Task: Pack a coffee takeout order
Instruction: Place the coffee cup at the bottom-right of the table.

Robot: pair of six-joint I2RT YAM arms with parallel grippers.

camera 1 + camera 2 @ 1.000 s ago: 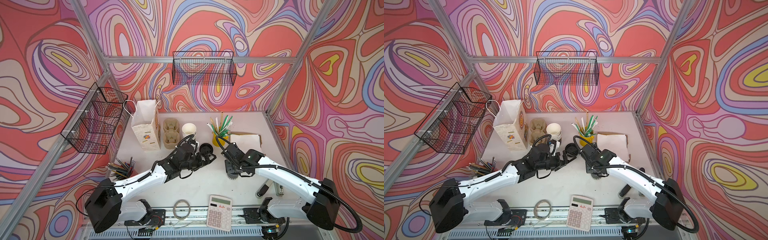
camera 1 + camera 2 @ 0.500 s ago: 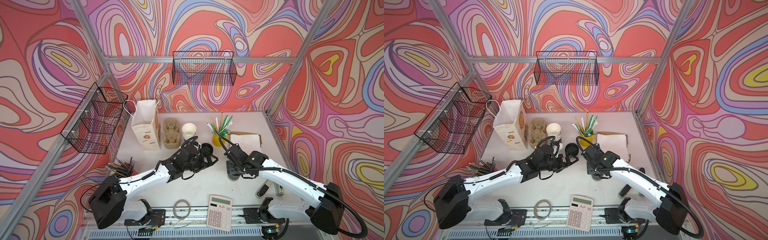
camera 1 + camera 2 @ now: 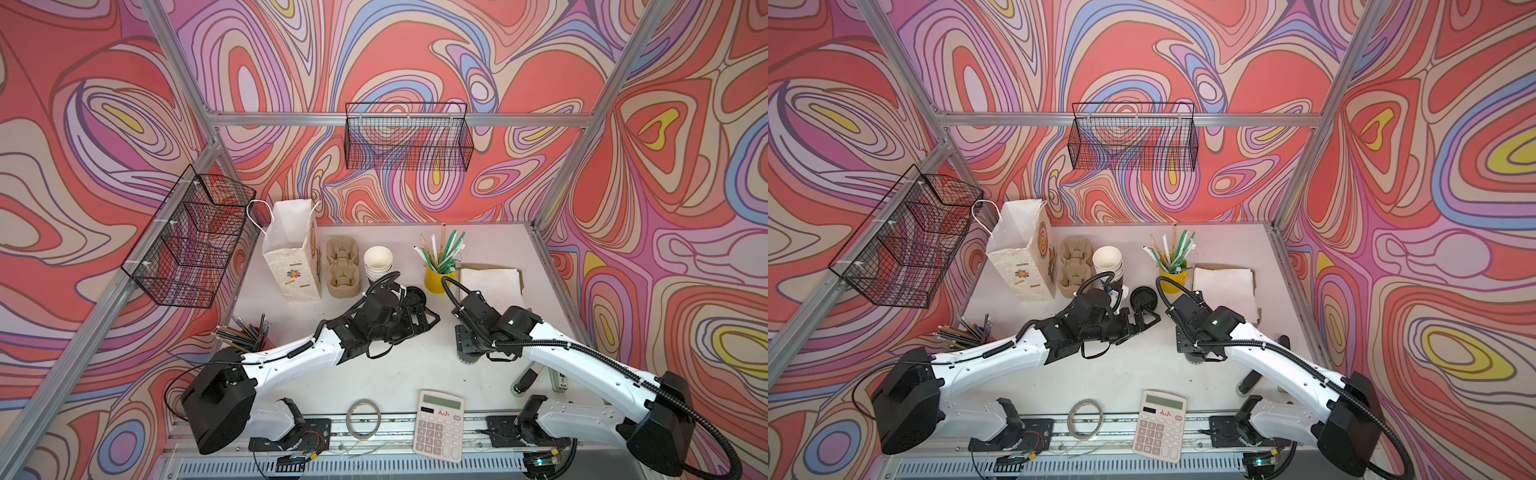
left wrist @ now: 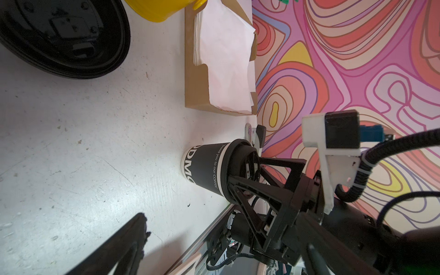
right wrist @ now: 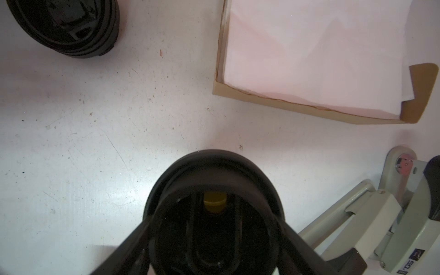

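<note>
The black paper cup (image 4: 207, 166) with its black lid (image 5: 214, 166) stands upright on the white table, right of centre. My right gripper (image 5: 214, 221) reaches down over it, one finger on each side of the lid, jaws open wide. In both top views the right wrist hides most of the cup (image 3: 467, 359). My left gripper (image 3: 426, 318) is open and empty, just in front of a stack of black lids (image 3: 415, 296). The tan two-cup carrier (image 3: 343, 266) lies empty at the back left, beside the tall white printed paper bag (image 3: 293, 253), which stands upright and open.
Stacked white-lined cups (image 3: 378, 262), a yellow pot of straws (image 3: 438, 274) and a cardboard tray of napkins (image 3: 490, 282) line the back. A calculator (image 3: 440, 424) and a tape ring (image 3: 365, 419) lie at the front, pencils (image 3: 245, 332) at the left, a stapler (image 5: 392, 214) near the cup.
My right gripper's jaws have spread wider around the lid while the arm stayed over the cup. My left gripper has drifted slightly right and forward, away from the lid stack.
</note>
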